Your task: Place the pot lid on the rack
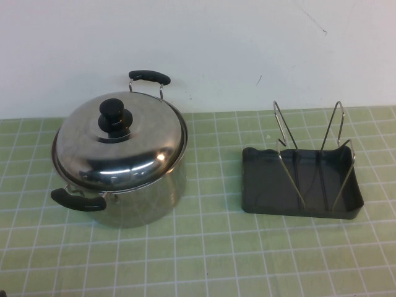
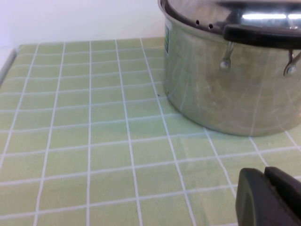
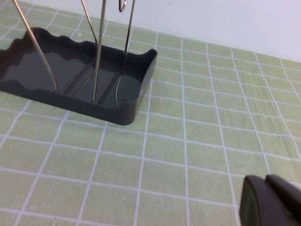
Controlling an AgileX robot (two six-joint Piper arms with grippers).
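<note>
— Stainless steel, round and domed: the shiny pot lid [image 1: 120, 148] with its black round knob [image 1: 115, 114] at the centre sits closed on the deep steel pot [image 1: 148, 195] on the left side of the green gridded table mat [image 1: 204, 260]. Its polished surface shows bright glints and a thin rim that matches the pot's mouth.

— And the pot itself?

— Two black handles, one at the far side [image 1: 149, 77] and one at the near left [image 1: 77, 200]. From the left wrist view the pot wall [image 2: 225, 89] is close by, with the lid's edge [image 2: 188, 14] just showing above it.

— Where is the small dark grey rectangular plastic rack [image 1: 260, 179]?

— Well apart from the pot, on the right of the mat, with thin bent silver wire loops [image 1: 309, 148] standing up from its tray. Nothing is in it.

— The grippers?

— Neither shows in the high view. The left gripper [image 2: 268, 200] is low over the mat near the pot; the right gripper [image 3: 270, 202] is low over the mat near the rack [image 3: 70, 80]. Only a dark corner of each is visible, but both pincers are pressed together
</note>
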